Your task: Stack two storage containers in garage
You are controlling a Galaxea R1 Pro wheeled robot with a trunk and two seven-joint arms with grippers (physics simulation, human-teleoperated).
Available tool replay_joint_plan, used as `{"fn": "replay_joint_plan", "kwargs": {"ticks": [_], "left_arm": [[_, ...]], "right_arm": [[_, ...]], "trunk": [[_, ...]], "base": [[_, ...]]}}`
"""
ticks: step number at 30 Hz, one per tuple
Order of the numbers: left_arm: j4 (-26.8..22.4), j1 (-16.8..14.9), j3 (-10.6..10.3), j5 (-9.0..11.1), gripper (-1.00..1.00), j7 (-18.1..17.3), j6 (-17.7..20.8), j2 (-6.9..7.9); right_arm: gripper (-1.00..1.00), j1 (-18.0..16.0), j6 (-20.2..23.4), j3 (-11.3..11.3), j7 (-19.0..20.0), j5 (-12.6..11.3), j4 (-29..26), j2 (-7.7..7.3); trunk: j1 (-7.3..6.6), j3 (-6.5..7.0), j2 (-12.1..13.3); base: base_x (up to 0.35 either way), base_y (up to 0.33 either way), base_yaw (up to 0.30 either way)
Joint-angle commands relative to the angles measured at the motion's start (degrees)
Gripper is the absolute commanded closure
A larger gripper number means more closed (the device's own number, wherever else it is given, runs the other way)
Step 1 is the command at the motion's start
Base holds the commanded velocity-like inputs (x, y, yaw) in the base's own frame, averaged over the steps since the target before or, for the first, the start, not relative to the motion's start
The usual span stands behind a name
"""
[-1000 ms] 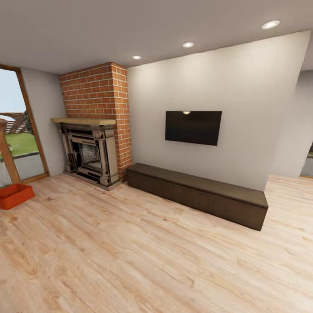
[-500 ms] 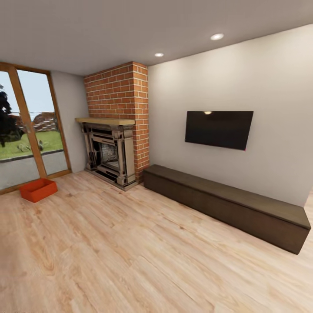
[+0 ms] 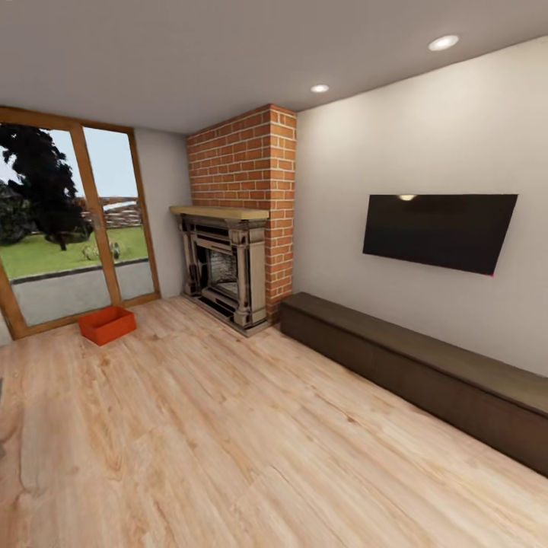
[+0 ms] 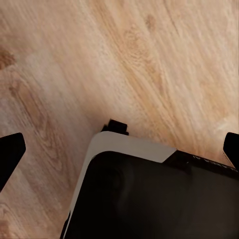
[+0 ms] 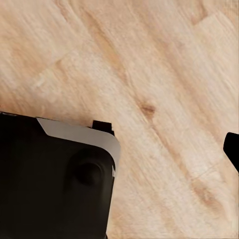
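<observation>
Living room, head view. Light wood-plank flooring (image 3: 228,441) covers the lower half of the scene. A cream wall (image 3: 426,144) runs along the right, carrying a dark flat screen (image 3: 438,230), with a long low dark-brown cabinet (image 3: 411,365) on the floor beneath it. A brick fireplace (image 3: 240,228) fills the corner, with a pale mantel and a dark surround. Wood-framed glass doors (image 3: 76,228) stand at left; grass and a dark tree show through them. Two recessed lights are lit in the ceiling.

One storage container (image 3: 107,325) sits on the planks at far left, just in front of the glass doors and well apart from the fireplace. It is an orange-red, open-topped rectangular box with low straight walls, plain, nothing visible inside. Its long axis runs diagonally, from the near left toward the doors at the far right; one corner points toward the camera. It rests flat and upright.

Left wrist view: the left tool (image 4: 119,149) shows dark fingertips at both edges of the picture, set wide apart, released, gripping nothing; planks and a dark, white-edged robot body lie below.

Right wrist view: only one dark fingertip of the right tool (image 5: 232,149) shows, so I cannot tell its state.
</observation>
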Motion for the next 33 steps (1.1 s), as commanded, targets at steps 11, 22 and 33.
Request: {"fn": "replay_joint_plan", "kwargs": {"ticks": [11,22,33], "left_arm": [[0.05,-0.06,-0.40,0.41,-1.00,0.18,-0.25,-0.02],[0.05,-0.06,-0.40,0.41,-1.00,0.18,-0.18,0.01],[0.05,-0.06,-0.40,0.41,-1.00,0.11,-0.01,0.01]], "right_arm": [[-1.00,-0.05,-0.29,0.48,-0.06,-0.47,0.10,-0.01],[-1.00,-0.05,-0.29,0.43,-0.02,-0.51,0.10,-0.07],[-1.00,-0.05,-0.27,0.50,-0.03,-2.54,0.10,-0.14]], "trunk": [[0.04,-0.09,-0.06],[0.04,-0.09,-0.06],[0.04,-0.09,-0.06]], "base": [[0.322,0.000,0.270],[0.322,0.000,0.270],[0.322,0.000,0.270]]}}
